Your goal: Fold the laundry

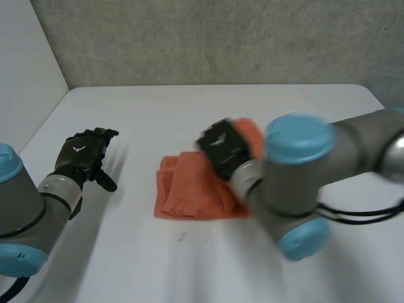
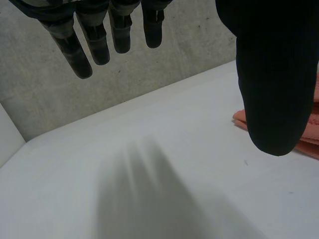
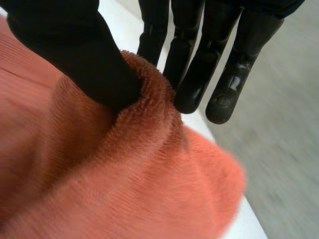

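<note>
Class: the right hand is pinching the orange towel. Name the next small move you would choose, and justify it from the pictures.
Probably carry the pinched part across the orange towel and lay it flat. The right hand pinches a raised part of it; the rest lies folded on the table; the left hand hovers open, apart.

towel point(image 1: 189, 189) mid-table, bare table point(image 1: 189, 113) seemingly all around

The right hand point(image 3: 65, 45) pinches a raised fold of the orange terry towel point(image 3: 124, 189): thumb at the fold's ten o'clock, fingers point(image 3: 192, 74) at its one o'clock. Between them shows the white table point(image 3: 119, 22).
</note>
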